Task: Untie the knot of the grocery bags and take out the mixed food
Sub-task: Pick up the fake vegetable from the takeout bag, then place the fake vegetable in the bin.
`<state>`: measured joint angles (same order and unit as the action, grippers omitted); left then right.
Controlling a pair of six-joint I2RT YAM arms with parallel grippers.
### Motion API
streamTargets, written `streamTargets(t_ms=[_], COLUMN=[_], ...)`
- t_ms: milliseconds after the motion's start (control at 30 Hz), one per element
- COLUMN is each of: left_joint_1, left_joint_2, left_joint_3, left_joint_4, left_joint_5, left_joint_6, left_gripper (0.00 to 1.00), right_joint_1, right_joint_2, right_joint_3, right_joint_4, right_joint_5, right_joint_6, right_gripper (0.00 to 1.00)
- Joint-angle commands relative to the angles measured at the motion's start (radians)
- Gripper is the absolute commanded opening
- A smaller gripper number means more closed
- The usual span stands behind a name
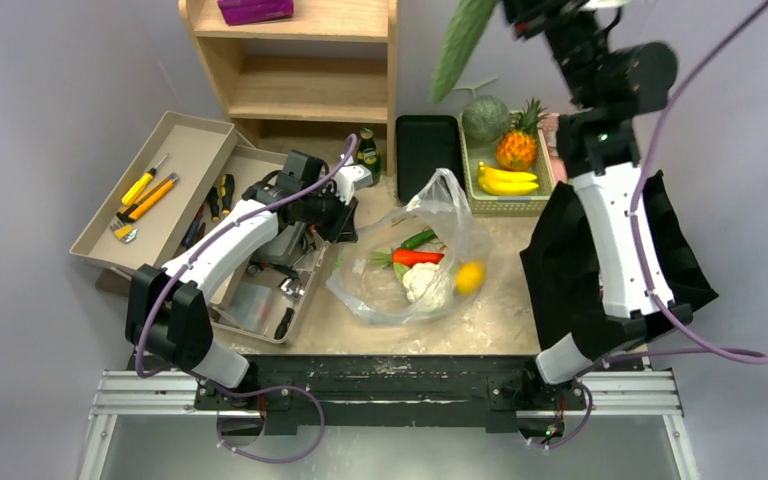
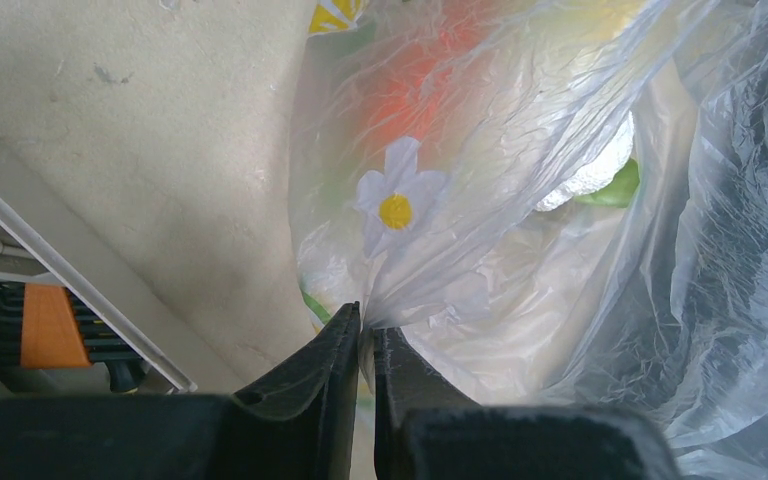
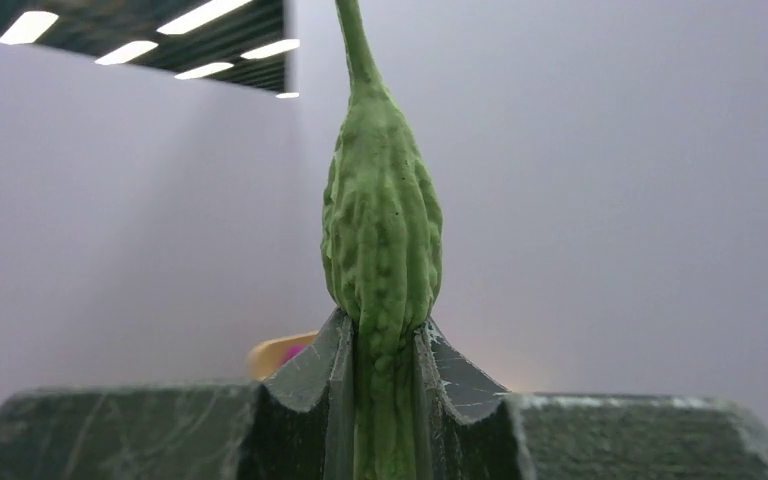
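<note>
Left gripper (image 2: 365, 325) is pinching a fold of the see-through plastic bag (image 1: 448, 205), jaws almost together. The bag is sitting open mid-table, holding a carrot (image 1: 418, 257) and a lemon (image 1: 469, 276). Right gripper (image 3: 380, 335) is clamping the bumpy cucumber (image 3: 380, 220) high in open air near the far edge. The fruit basket (image 1: 505, 207) and black tray (image 1: 425, 145) are standing just behind the bag, tool trays (image 1: 195, 140) are crowding the left arm, and the black cloth bag (image 1: 560, 260) is lying beneath the right arm.

Table (image 1: 505, 300) holds plastic bag (image 1: 442, 205), black bag (image 1: 552, 270), trays (image 1: 192, 150), perhaps a bottle (image 1: 367, 150).
</note>
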<state>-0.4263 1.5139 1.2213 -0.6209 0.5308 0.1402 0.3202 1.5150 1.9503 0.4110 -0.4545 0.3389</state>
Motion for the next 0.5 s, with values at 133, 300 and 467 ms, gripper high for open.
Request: streamTargets(t_ms=[133, 300, 467], left_joint_1=[0.004, 0.006, 0.005], left_joint_2=[0.012, 0.026, 0.039], left_joint_3=[0.039, 0.050, 0.045], left_joint_4=[0.072, 0.086, 0.112], left_joint_5=[0.039, 0.043, 0.044], left_joint_6=[-0.032, -0.040, -0.047], left_gripper=[0.09, 0.09, 0.09], right_joint_1=[-0.193, -0.294, -0.424], right_joint_2=[0.262, 0.384, 0.492], right_joint_3=[0.346, 0.342, 0.324], right_joint_4=[-0.449, -0.420, -0.424], right_joint_5=[0.512, 0.611, 0.605], right_joint_6=[-0.416, -0.538, -0.583], right_gripper=[0.00, 0.00, 0.00])
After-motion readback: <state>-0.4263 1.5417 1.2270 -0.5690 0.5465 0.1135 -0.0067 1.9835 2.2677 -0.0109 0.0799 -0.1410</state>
